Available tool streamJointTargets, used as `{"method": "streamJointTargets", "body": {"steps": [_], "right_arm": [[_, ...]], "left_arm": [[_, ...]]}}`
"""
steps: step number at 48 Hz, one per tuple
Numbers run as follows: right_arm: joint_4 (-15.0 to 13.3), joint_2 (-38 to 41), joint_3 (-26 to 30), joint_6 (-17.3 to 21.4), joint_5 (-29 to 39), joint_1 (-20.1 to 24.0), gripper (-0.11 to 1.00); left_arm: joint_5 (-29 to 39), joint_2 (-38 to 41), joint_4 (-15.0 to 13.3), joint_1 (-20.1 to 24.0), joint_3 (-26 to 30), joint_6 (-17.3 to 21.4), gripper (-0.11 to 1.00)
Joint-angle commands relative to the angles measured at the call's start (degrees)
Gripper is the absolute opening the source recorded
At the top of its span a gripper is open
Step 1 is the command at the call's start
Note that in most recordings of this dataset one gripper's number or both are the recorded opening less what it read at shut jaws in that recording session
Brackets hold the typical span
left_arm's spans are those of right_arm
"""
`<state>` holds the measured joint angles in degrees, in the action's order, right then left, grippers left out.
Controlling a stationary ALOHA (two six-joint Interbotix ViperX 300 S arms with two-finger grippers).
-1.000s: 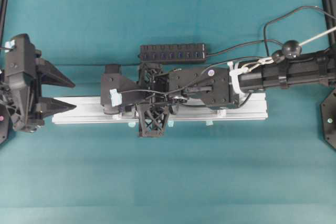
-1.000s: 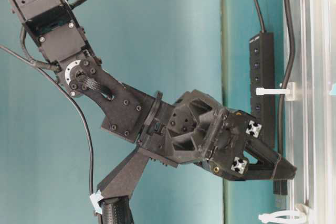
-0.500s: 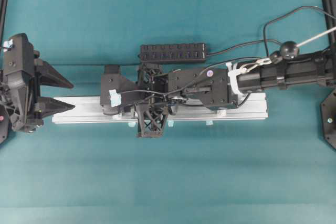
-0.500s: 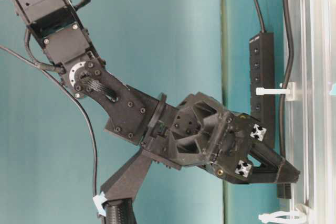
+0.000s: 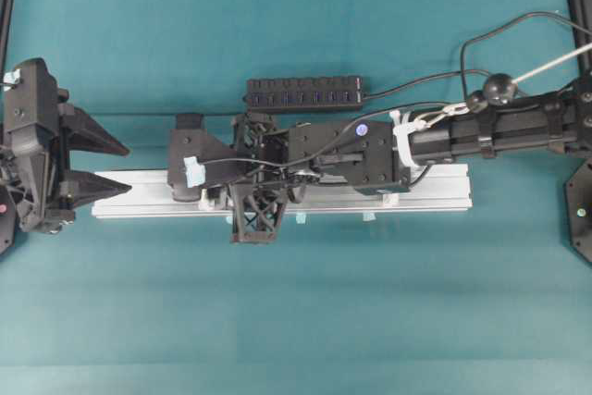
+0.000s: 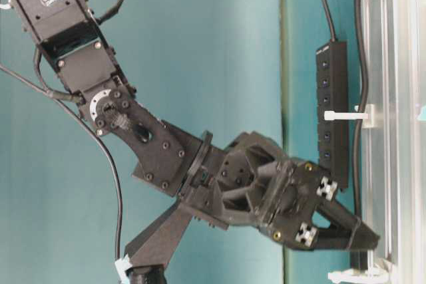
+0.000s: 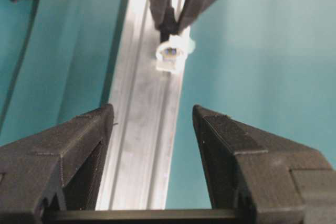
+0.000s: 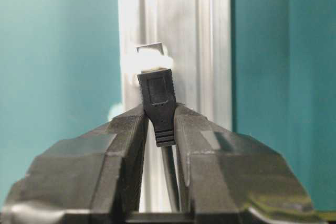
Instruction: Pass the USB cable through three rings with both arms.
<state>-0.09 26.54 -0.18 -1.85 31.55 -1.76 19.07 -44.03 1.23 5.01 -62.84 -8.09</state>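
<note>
Silver rail (image 5: pixel 435 197) runs across the teal desk (image 5: pixel 296 312). Over its middle stretch the right pincer (image 8: pixel 157 124) is clamped on the USB cable (image 8: pixel 169 174), gripping the black plug (image 8: pixel 156 94), whose metal tip sits right at a white ring (image 8: pixel 137 65) on the rail. At the rail's left end the left pincer (image 7: pixel 152 140) waits with jaws apart, straddling the rail, nothing between them, looking straight at that same ring (image 7: pixel 172 55). Behind the rail lies the black multi-port hub (image 5: pixel 303 92). Another ring (image 6: pixel 346 116) stands farther along the rail.
</note>
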Motion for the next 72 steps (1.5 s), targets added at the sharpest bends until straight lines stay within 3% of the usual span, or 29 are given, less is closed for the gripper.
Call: {"method": "streamJointTargets", "body": {"steps": [1, 21, 35, 47, 72], "right_arm": [[0.88, -0.26, 1.05, 0.0, -1.05, 0.53, -0.04], [1.41, 0.0, 1.49, 0.26, -1.49, 0.53, -0.04], [1.49, 0.09, 1.58, 3.6, -3.96, 0.18, -0.04], [1.49, 0.09, 1.58, 3.96, -3.87, 0.09, -0.04], [1.58, 0.0, 1.58, 3.96, -4.04, -0.09, -0.04]], "left_arm": [[-0.44, 0.0, 0.09, -0.09, 0.62, 0.0, 0.64], [-0.7, 0.97, 0.09, -0.09, 0.53, 0.35, 0.63], [-8.44, 2.29, 0.09, -0.09, -1.41, 0.26, 0.63], [-11.16, 7.73, 0.09, -0.09, -2.11, 0.44, 0.63], [-26.63, 22.24, 0.0, -0.09, -2.64, 0.7, 0.63]]}}
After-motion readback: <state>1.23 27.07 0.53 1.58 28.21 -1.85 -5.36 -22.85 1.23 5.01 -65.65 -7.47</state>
